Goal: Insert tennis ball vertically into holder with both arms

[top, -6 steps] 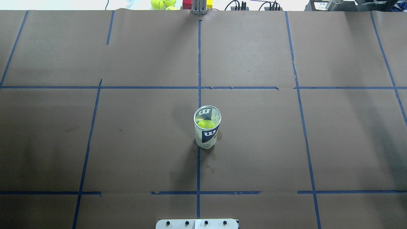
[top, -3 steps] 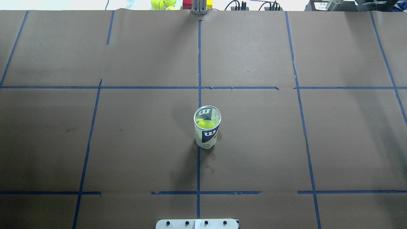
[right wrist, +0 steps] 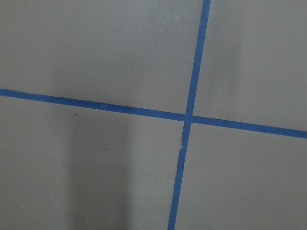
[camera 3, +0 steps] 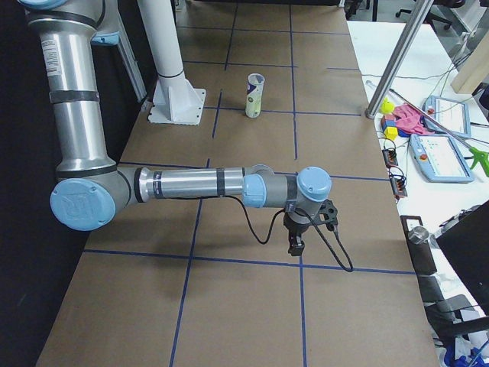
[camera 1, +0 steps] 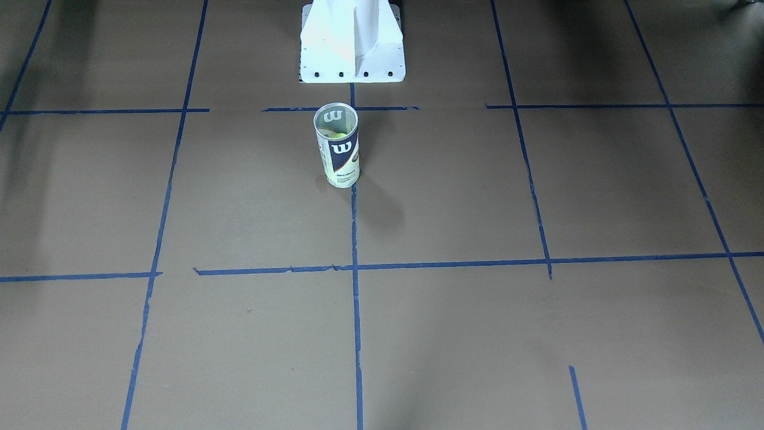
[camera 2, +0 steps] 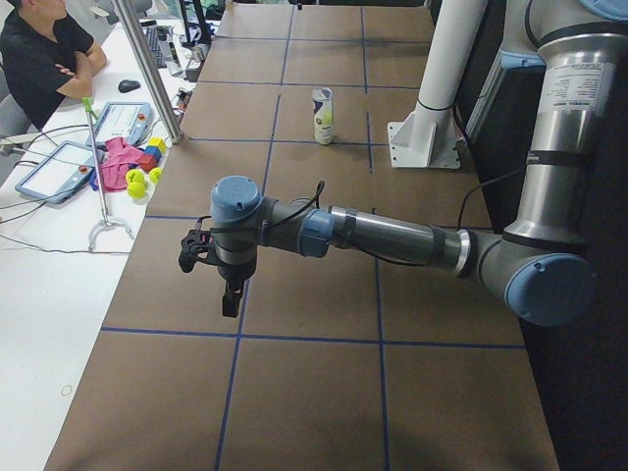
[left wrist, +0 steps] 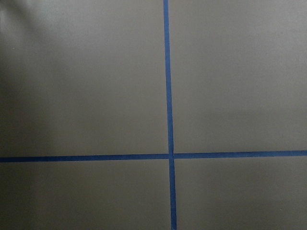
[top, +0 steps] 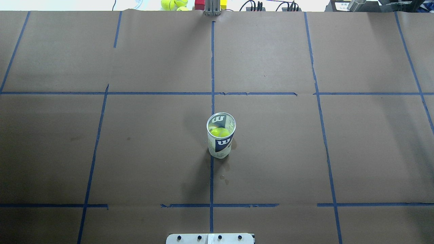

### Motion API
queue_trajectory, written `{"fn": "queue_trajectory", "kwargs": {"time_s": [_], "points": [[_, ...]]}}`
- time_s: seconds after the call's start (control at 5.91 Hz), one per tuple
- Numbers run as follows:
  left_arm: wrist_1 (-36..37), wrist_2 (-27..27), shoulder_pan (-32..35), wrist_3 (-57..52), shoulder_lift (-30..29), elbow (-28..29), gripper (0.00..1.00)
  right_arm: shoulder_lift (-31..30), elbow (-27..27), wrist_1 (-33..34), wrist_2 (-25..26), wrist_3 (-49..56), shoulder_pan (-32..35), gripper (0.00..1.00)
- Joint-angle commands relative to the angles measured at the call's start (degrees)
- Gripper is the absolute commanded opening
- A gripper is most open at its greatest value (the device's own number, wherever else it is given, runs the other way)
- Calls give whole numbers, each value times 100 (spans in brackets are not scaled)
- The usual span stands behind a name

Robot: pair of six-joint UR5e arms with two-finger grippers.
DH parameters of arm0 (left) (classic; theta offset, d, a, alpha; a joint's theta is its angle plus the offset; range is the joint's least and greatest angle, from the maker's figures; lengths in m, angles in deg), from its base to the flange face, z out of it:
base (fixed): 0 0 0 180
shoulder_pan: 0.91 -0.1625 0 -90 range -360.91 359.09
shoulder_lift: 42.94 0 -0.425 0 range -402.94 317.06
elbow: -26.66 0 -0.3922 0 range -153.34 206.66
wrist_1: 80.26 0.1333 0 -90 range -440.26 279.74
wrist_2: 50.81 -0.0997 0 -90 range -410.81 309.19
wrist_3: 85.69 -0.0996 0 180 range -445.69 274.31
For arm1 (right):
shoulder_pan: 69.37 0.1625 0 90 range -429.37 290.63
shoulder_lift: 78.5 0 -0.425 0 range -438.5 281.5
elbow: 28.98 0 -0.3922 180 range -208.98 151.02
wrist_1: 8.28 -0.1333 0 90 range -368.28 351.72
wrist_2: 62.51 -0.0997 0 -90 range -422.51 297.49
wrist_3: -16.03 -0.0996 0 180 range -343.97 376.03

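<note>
The Wilson tennis-ball can (top: 221, 140) stands upright at the centre of the overhead frame, on a blue tape line (top: 211, 176) of the brown tabletop (top: 145, 152). The tennis ball (top: 220, 132) sits inside it, visible through the open mouth. The left pincer (camera 2: 229, 302), left of centre in the left-side view, and the right pincer (camera 3: 295, 246), right of centre in the right-side view, hang well apart from the can. Whether either is released or clenched, I cannot tell.
</note>
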Motion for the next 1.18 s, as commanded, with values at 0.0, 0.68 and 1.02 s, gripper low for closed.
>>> {"fn": "queue_trajectory", "kwargs": {"time_s": [0.0, 0.68, 1.02], "points": [[-288, -90, -147, -10, 255, 74, 100, -17, -48, -1, 23, -7, 1, 100], [-151, 164, -174, -10, 475, -22, 100, 0, -92, 8, 6, -16, -8, 100], [314, 173, -166, -19, 528, -144, 100, -17, -40, -1, -12, -16, -8, 100]]}}
